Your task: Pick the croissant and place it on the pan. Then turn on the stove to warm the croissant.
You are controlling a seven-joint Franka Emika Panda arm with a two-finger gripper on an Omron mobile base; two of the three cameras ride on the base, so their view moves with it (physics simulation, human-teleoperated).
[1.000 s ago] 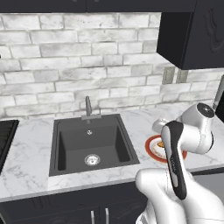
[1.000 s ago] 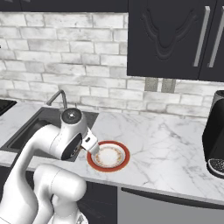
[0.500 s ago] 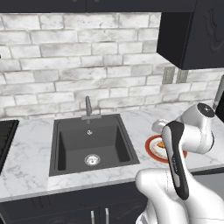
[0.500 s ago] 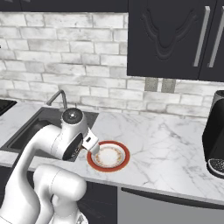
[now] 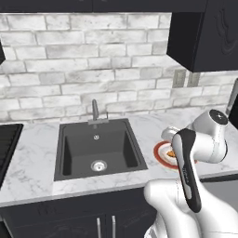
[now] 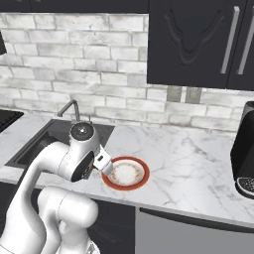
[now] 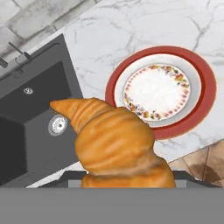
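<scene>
The golden-orange croissant looms large in the hand view, held up off the counter with my gripper shut on it; its bulk hides the fingertips. Below it lies the empty red-rimmed plate. In the right base view my gripper hangs at the left rim of that plate, just right of the sink. A sliver of the croissant peeks out beside my forearm in the left base view. The stove is a black edge at the far left. The pan is out of view.
A dark sink with a faucet lies between the plate and the stove. A black coffee machine stands at the far right of the marble counter. Dark upper cabinets hang above.
</scene>
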